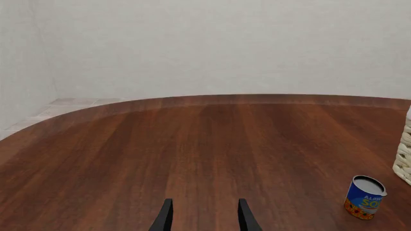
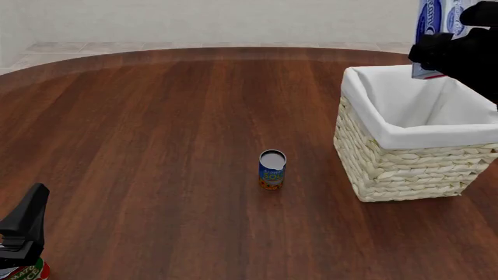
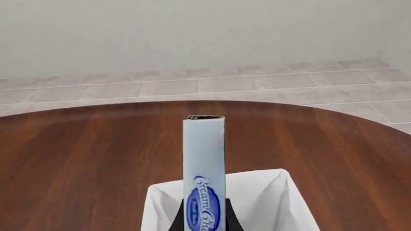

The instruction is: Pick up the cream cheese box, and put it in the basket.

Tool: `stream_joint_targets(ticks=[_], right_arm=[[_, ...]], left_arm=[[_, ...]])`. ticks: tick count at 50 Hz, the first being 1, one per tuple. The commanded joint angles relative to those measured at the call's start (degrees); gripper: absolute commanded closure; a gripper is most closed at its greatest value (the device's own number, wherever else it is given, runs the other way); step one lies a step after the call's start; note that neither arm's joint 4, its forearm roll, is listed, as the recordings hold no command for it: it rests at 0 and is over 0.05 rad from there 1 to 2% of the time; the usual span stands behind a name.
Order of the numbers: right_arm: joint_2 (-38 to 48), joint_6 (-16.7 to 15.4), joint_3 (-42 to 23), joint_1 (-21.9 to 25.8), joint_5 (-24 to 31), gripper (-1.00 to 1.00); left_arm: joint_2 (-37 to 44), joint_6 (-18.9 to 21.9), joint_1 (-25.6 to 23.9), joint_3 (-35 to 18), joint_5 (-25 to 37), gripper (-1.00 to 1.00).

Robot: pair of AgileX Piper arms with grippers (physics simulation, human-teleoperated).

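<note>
The cream cheese box (image 2: 439, 26), silvery light-blue with a dark blue oval logo, hangs upright above the far rim of the basket (image 2: 404, 166), red end panel down. My right gripper (image 2: 437, 51) is shut on it. In the right wrist view the box (image 3: 204, 163) stands edge-on between the dark fingers (image 3: 234, 222), with the basket's white lining (image 3: 263, 204) below it. My left gripper (image 1: 204, 217) is open and holds nothing, low over the near left of the table (image 2: 30, 213). The basket's woven wall (image 1: 404, 161) shows at the left wrist view's edge.
A small blue-and-orange can (image 2: 272, 169) stands upright mid-table, left of the basket, and also shows in the left wrist view (image 1: 365, 197). A red, green and white object (image 2: 27, 273) peeks out under my left gripper. The round wooden table (image 2: 155, 116) ends at a tiled floor.
</note>
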Motion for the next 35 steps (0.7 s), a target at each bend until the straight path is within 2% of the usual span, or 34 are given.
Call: stream_joint_targets(ticks=[1,35], right_arm=[[0.3,0.7,-0.2,0.0,-0.8,1.0],[2.5,0.8,-1.3,-0.1,-1.0,1.0]], left_arm=[[0.0,0.0,0.0,0.0,0.0,-1.0],[0.0,0.0,0.0,0.0,0.0,-1.0]])
